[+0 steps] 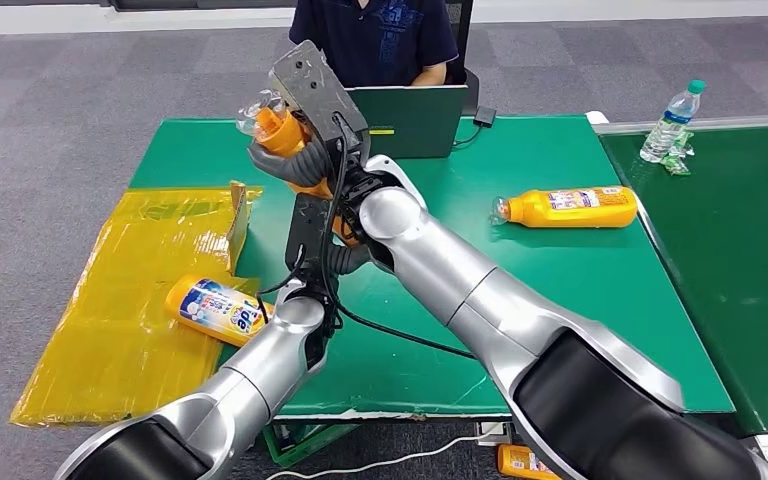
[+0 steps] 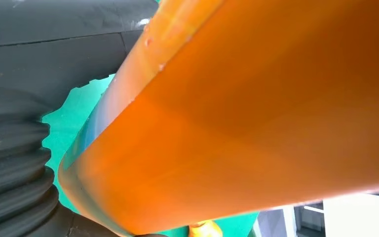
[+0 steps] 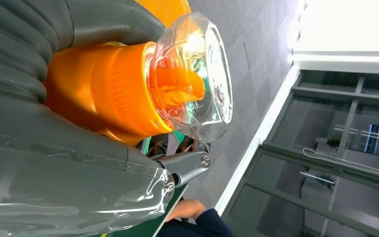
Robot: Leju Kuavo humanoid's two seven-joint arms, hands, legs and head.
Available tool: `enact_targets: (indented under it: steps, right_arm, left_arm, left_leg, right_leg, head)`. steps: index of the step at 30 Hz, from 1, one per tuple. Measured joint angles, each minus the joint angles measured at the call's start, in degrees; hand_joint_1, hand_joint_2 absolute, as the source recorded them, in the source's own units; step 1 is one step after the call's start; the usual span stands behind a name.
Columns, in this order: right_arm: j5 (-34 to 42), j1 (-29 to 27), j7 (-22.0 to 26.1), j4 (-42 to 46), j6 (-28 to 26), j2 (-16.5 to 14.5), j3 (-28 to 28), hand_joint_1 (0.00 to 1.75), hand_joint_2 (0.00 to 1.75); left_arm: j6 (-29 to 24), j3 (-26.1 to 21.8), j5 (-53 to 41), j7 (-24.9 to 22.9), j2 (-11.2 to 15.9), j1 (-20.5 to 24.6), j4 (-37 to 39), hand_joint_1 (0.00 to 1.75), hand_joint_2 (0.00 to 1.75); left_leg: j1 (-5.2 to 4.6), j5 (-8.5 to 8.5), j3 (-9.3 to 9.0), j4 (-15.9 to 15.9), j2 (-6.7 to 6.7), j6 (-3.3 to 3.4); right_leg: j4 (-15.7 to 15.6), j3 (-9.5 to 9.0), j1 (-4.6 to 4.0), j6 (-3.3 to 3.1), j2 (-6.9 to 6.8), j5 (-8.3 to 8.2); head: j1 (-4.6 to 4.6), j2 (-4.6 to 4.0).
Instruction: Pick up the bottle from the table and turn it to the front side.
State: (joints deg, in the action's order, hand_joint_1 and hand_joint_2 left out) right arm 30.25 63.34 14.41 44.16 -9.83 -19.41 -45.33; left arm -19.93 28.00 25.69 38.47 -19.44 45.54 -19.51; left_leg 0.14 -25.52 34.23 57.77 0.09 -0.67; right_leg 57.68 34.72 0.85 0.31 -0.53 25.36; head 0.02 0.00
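An orange bottle (image 1: 282,132) with a clear cap (image 1: 255,112) is held up in the air above the green table (image 1: 560,300), between both my hands. My right hand (image 1: 312,98) grips it near the neck, and the right wrist view shows the orange neck (image 3: 103,94) and clear cap (image 3: 197,79) beside that right hand (image 3: 39,163). My left hand (image 1: 312,235) holds the lower body; the orange bottle wall (image 2: 256,113) lies close against that left hand (image 2: 15,163). My hands hide the label.
A second orange bottle (image 1: 565,207) lies on the table to the right. A labelled bottle (image 1: 215,308) lies on a yellow sheet (image 1: 110,330) at the left. A person (image 1: 375,40) sits behind a laptop (image 1: 410,118). A water bottle (image 1: 672,120) stands far right.
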Motion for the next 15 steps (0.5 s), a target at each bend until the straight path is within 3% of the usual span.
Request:
enact_targets:
  steps: [3,15]
  right_arm:
    - [0.85,0.31,0.01,0.19,-0.49,0.08,-1.69,1.75,1.75]
    - [3.37,1.72,0.74,0.21,-2.16,0.16,-4.26,1.75,1.75]
  left_arm:
    - [-0.11,-0.31,-0.09,0.01,0.15,0.00,0.30,1.75,1.75]
    - [-0.71,-3.26,-1.66,0.60,0.93,0.45,0.65,1.75,1.75]
  left_leg:
    - [0.00,0.00,0.00,0.00,-0.01,0.00]
    - [0.00,0.00,0.01,0.00,-0.02,0.00]
  right_leg:
    - [0.00,0.00,0.00,0.00,-0.01,0.00]
    - [0.00,0.00,0.00,0.00,-0.02,0.00]
  head:
    - [0.00,0.01]
    - [-0.02,0.00]
